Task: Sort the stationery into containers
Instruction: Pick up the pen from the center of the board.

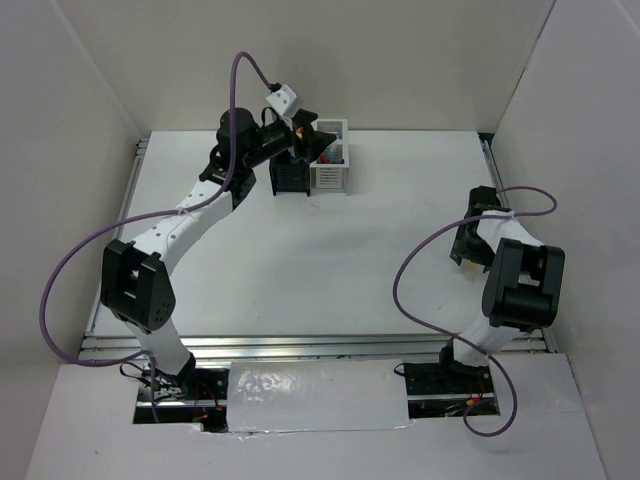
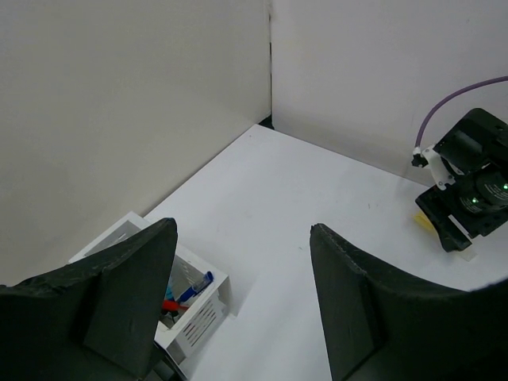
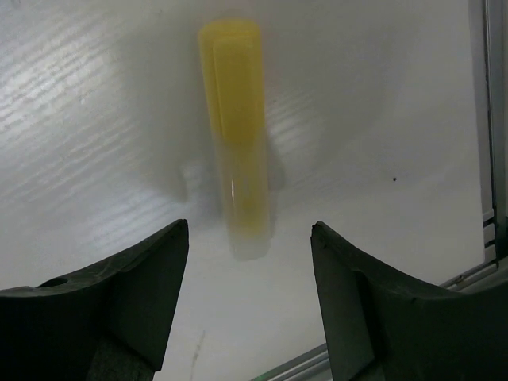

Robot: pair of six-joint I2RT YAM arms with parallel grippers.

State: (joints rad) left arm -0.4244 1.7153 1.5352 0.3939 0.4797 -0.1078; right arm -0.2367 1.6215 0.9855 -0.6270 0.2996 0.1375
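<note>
The yellow marker (image 3: 234, 119) lies flat on the table (image 1: 330, 270), upper centre of my right wrist view, its near end pale and blurred. I judge this the pickup step: my right gripper (image 3: 248, 238), spread wide and empty, needs moving astride it. Upper centre overhead, the left gripper (image 2: 242, 238), also gaping and empty, hangs over the black box (image 1: 291, 178) and white box (image 1: 330, 175).

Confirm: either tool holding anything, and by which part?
Nothing held: left tool open and empty; right tool open, yellow marker lying on the table ahead of it.
</note>
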